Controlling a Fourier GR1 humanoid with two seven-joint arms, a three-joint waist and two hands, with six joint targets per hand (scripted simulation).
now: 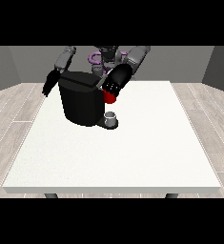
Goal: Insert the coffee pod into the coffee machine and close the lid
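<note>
The coffee machine [82, 102] is a black, matte, rounded block with a slanted lid, standing toward the far left part of the white counter [132, 157]; a small grey cup-shaped thing [111, 117] sits on its base plate, and I cannot tell it for the pod. My hand at the view's right [114, 82] is at the lid's right end, just above a red thing at the machine [110, 97], and whether its fingers are apart or together I cannot tell. My hand at the view's left [49, 83] hangs beside the machine near the counter's far left corner, its finger state also unreadable, while the near half and right side of the smooth counter offer open room.
</note>
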